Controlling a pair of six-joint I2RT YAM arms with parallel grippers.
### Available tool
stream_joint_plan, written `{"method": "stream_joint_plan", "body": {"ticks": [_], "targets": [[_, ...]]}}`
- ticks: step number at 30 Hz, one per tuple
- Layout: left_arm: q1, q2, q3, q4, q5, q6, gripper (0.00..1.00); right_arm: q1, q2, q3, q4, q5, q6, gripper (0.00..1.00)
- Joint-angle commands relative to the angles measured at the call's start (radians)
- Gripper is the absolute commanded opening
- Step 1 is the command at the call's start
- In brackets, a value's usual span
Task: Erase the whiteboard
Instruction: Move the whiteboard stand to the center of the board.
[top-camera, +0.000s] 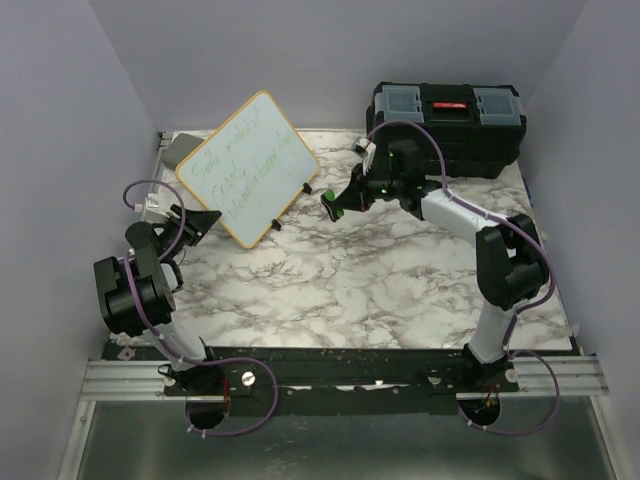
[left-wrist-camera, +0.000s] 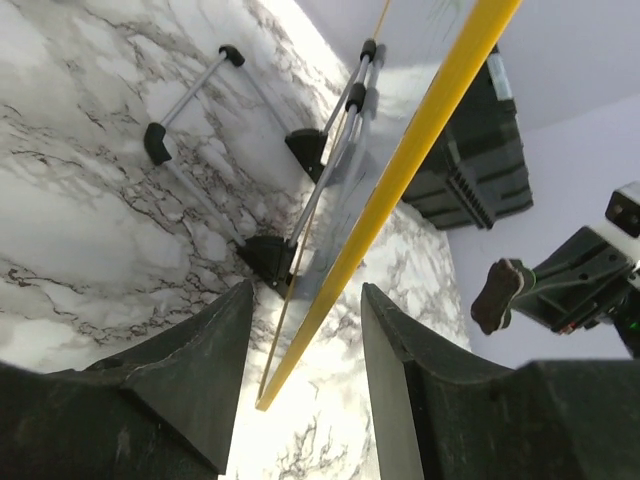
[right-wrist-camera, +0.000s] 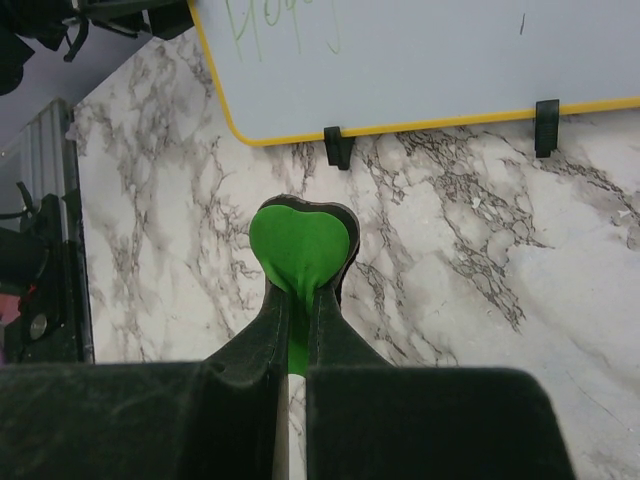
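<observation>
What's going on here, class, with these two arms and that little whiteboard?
The whiteboard stands propped on the marble table, with green writing not yet erased. The left gripper is open, its fingers either side of the board's frame edge. The right gripper is shut on a green-padded eraser, held off the board, facing its lower edge.

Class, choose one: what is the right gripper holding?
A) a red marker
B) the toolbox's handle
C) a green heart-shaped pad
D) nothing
C: the right gripper is shut on a green heart-shaped pad, facing the whiteboard.
</observation>
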Motion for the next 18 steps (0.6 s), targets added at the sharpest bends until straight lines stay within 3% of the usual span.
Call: {"method": "stream_joint_plan", "body": {"ticks": [1,6,18], "targets": [[0.004,0.035,-0.075,0.308,-0.123,-0.123,0.48,0.006,-0.044,-0.028,0.028,-0.018,0.003,0.03],[0.0,0.112,-0.12,0.562,-0.21,-0.232,0.47,0.004,-0.051,-0.038,0.029,-0.016,-0.002,0.03],[-0.076,0.158,-0.084,0.561,-0.246,-0.178,0.46,0.004,-0.052,-0.037,0.033,-0.01,0.001,0.03]]}}
